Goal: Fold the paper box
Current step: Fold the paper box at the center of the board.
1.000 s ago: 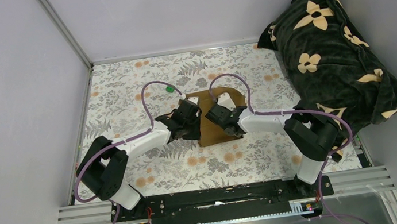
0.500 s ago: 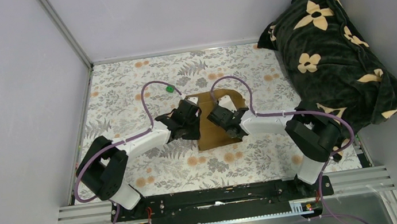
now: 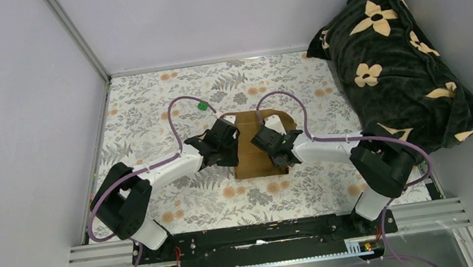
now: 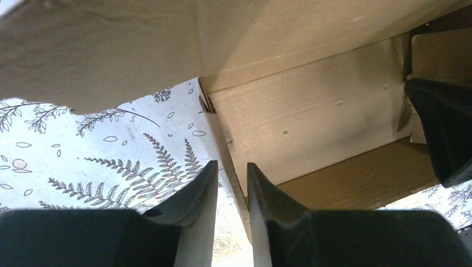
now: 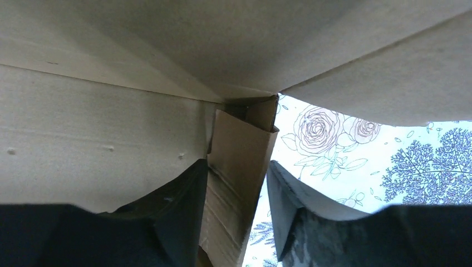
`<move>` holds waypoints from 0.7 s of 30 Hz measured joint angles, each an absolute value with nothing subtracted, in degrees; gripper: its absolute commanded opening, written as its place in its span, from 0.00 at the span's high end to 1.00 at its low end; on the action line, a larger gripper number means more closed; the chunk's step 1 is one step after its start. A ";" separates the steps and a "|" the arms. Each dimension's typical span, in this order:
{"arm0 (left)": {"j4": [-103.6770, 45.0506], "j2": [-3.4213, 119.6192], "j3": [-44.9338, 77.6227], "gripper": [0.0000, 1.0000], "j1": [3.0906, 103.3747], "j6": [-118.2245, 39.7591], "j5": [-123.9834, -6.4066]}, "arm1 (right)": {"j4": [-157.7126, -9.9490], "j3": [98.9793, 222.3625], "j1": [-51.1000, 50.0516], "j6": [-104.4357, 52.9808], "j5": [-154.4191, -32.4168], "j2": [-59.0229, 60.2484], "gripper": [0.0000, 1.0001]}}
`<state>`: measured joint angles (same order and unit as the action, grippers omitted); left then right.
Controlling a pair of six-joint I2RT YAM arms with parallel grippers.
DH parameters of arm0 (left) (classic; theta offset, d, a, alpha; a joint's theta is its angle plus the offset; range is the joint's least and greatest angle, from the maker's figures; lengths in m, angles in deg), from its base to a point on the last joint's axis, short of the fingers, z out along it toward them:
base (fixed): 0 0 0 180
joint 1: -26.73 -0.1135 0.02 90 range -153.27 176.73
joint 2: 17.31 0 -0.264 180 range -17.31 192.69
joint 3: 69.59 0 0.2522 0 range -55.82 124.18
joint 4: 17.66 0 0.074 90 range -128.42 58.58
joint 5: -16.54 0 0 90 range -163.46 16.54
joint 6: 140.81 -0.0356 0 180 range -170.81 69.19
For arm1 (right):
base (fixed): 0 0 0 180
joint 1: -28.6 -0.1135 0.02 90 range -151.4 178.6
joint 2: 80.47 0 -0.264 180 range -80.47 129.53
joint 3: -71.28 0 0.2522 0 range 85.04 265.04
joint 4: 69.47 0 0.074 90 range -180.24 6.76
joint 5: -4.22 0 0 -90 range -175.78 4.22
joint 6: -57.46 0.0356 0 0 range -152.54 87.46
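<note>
The paper box (image 3: 256,164) is plain brown cardboard, partly folded, lying mid-table between my two grippers. My left gripper (image 3: 231,148) sits at its left side. In the left wrist view the fingers (image 4: 232,167) are nearly together on the box's left wall edge, with a wide stretch of tablecloth showing beside it. The box's inner panel (image 4: 311,128) fills part of that view. My right gripper (image 3: 271,144) is at the box's right side. In the right wrist view it (image 5: 238,164) opens around a folded side flap (image 5: 239,144) that rests against the left finger.
A tiny green cube (image 3: 202,105) lies behind the left gripper. A dark flowered cushion (image 3: 390,65) fills the right back corner. Grey walls close in the flowered tablecloth (image 3: 149,117) on three sides.
My right gripper has moved a little toward me. The box's raised rounded back flap is still up and the box looks much the same. The left gripper has stayed put.
</note>
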<state>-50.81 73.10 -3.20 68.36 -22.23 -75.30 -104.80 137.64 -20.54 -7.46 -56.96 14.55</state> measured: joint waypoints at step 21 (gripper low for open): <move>-50.71 70.83 -2.57 0.64 68.36 -22.21 -76.85 | -105.65 136.06 -20.41 -5.84 -58.58 5.22 0.52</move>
<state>-50.71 70.83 -2.57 68.36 -22.21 -76.86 -105.65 136.06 -20.41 -5.84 -58.58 5.22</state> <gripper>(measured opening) 0.361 0.494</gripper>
